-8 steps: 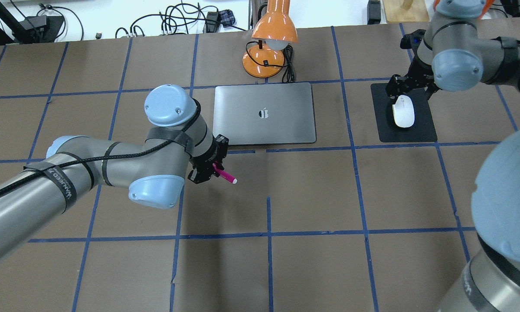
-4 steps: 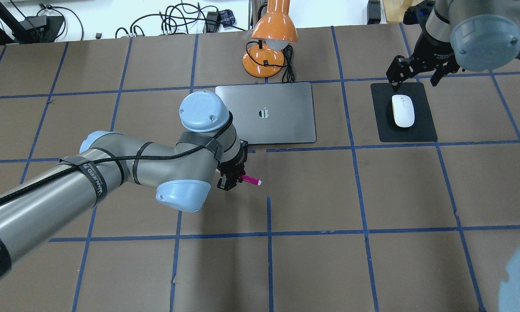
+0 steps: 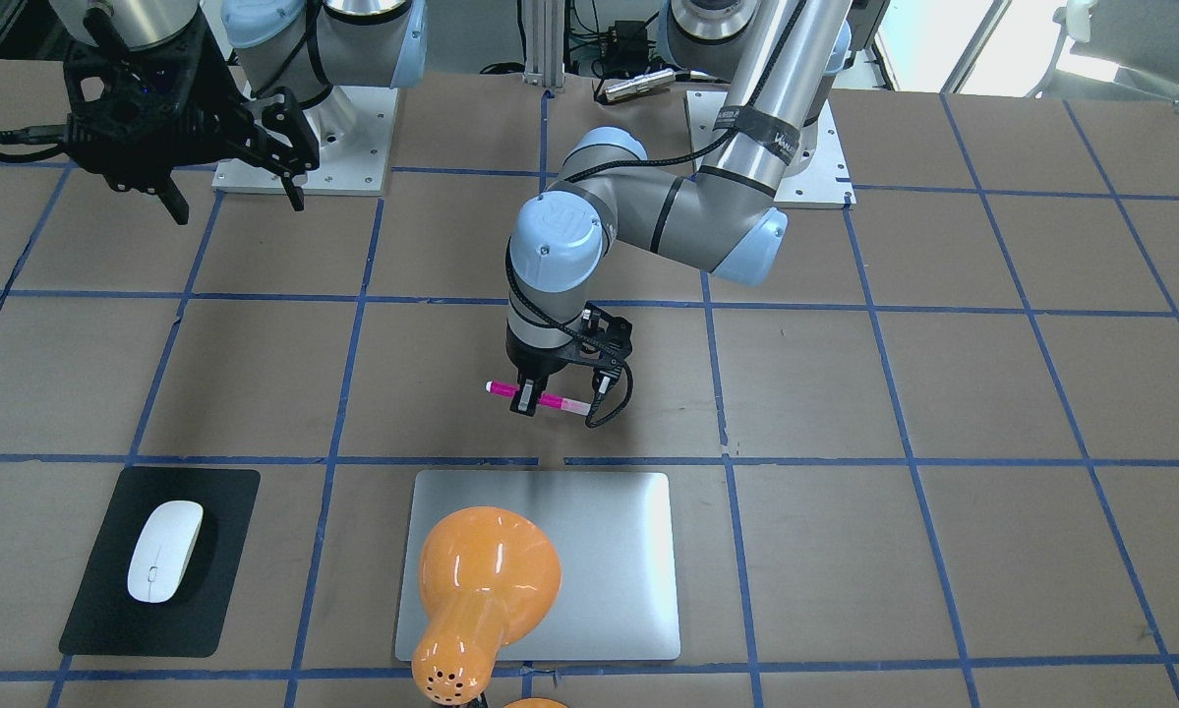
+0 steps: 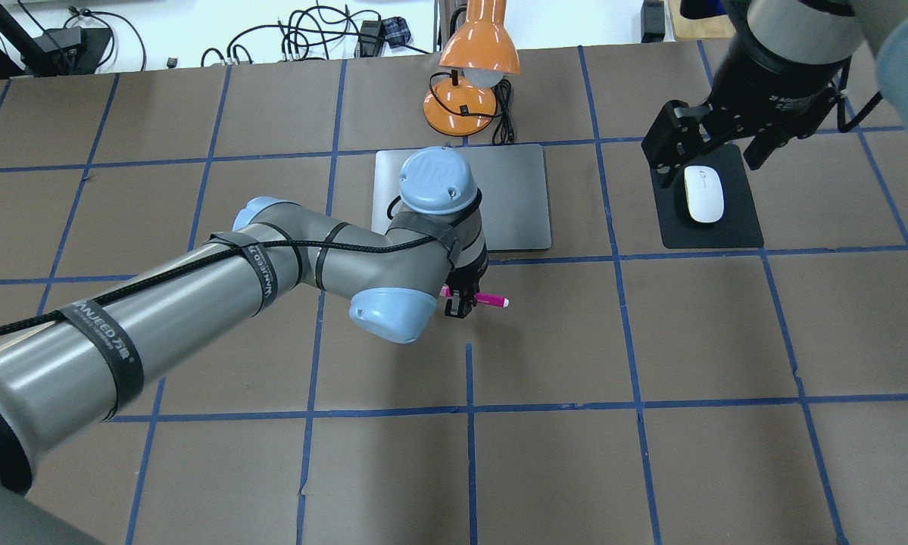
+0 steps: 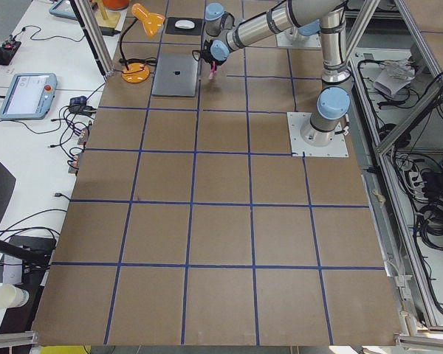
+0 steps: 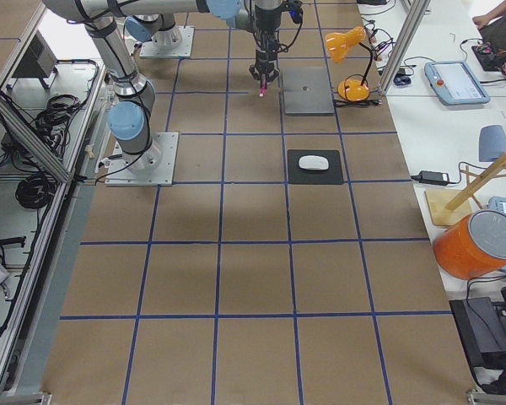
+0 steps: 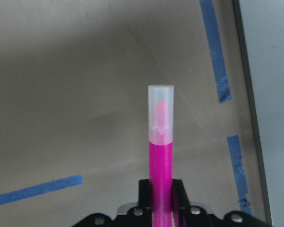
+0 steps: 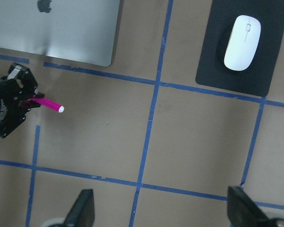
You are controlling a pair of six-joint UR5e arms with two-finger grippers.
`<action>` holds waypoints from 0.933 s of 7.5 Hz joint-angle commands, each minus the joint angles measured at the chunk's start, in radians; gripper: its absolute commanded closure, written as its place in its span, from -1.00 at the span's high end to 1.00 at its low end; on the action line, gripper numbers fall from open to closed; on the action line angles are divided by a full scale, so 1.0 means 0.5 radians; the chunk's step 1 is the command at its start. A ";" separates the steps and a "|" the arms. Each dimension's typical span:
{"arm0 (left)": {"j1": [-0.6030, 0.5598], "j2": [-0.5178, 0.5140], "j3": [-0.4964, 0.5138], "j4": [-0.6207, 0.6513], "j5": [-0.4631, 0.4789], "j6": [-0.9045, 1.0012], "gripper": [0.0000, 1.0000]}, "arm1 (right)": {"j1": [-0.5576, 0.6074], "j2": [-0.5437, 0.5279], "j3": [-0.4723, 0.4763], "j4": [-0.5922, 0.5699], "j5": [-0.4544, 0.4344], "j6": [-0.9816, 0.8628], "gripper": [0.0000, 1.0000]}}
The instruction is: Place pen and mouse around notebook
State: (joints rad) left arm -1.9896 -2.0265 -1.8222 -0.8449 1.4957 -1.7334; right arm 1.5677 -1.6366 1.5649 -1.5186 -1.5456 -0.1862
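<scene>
My left gripper (image 4: 460,300) is shut on the pink pen (image 4: 490,300), which lies level just above the table. Its pale cap points to the overhead view's left. The pen (image 3: 540,399) hovers on my side of the silver notebook (image 4: 516,198), near the front edge. In the left wrist view the pen (image 7: 160,156) sticks out between the jaws. The white mouse (image 4: 703,194) rests on a black pad (image 4: 737,227) to the notebook's right. My right gripper (image 4: 715,147) hangs open high above the table on my side of the mouse, holding nothing.
An orange desk lamp (image 4: 472,76) with its cord stands behind the notebook, and its shade overhangs the notebook (image 3: 589,560) in the front-facing view. Blue tape lines grid the brown table. Cables lie beyond the far edge.
My left arm carried the pen rightward along the notebook's front edge and turned it level. My right gripper rose up and away from the mouse, still open.
</scene>
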 commanded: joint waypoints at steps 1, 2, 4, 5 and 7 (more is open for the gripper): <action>0.000 -0.009 -0.010 -0.022 0.009 0.009 0.62 | 0.012 0.042 -0.031 -0.006 0.072 -0.026 1.00; 0.003 0.018 -0.010 -0.050 0.006 0.009 0.91 | 0.012 0.058 -0.028 -0.076 0.069 -0.033 1.00; 0.055 0.125 0.000 -0.245 -0.009 0.493 1.00 | 0.012 0.073 -0.031 -0.080 0.069 0.007 1.00; 0.122 0.229 -0.006 -0.444 -0.034 0.907 1.00 | 0.015 0.116 -0.031 -0.092 0.069 0.053 1.00; 0.294 0.529 0.058 -0.897 -0.040 1.672 1.00 | 0.028 0.306 -0.193 -0.114 -0.062 0.096 1.00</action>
State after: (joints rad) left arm -1.8978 -1.8534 -1.8103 -1.1522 1.4787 -1.1307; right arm 1.5769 -1.5371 1.5180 -1.5782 -1.5427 -0.1577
